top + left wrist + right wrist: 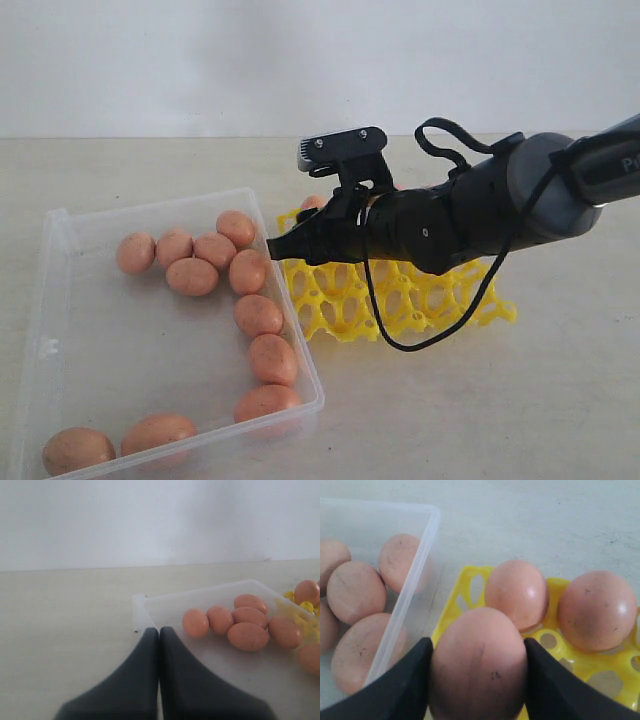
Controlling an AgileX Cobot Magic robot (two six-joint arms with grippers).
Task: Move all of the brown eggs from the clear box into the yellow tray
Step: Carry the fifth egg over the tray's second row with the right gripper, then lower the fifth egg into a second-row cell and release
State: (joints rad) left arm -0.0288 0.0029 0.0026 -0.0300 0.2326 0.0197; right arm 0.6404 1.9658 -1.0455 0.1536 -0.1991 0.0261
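Brown, smooth and surely brittle, the egg (pixel 477 665) is sitting between right fingers (pixel 400 685) pinching its sides; left fingers (pixel 135 685) are pressing together, empty.

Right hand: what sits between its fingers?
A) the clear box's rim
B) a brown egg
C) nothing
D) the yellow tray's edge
B: the right wrist view shows a brown egg clamped between the right hand's dark fingers, by the yellow tray.
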